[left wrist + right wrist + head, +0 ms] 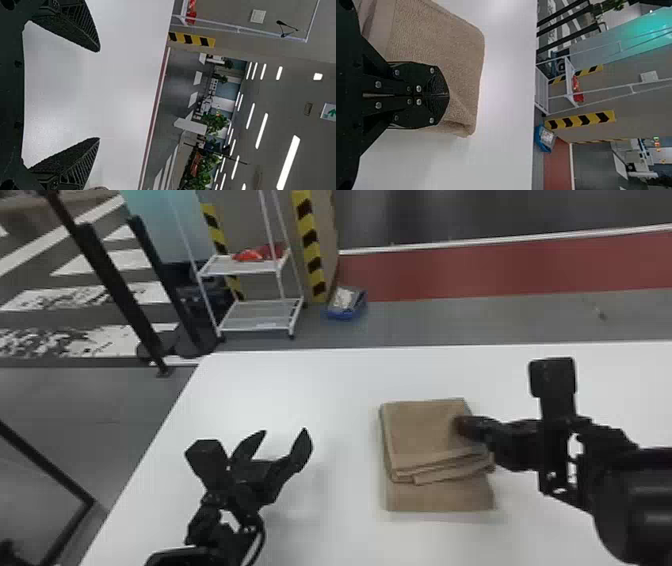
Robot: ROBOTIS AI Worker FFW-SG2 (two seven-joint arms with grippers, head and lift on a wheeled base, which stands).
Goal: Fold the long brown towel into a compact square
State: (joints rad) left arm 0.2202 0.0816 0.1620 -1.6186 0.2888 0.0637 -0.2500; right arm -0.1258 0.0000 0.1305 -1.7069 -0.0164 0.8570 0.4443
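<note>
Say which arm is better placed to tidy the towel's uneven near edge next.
Right, probably: the right gripper touches the towel, while the left gripper hangs open, apart from it, to its left.

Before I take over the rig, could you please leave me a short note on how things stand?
Left gripper: open, over the table, left of the towel.
Right gripper: fingers together at the towel's right side; whether they pinch cloth, I can't tell.
Towel: on the table, in layers.
Done: folded into a compact stack.
Remaining: upper layers stop short of the near edge and lie uneven, so probably some squaring up.
</note>
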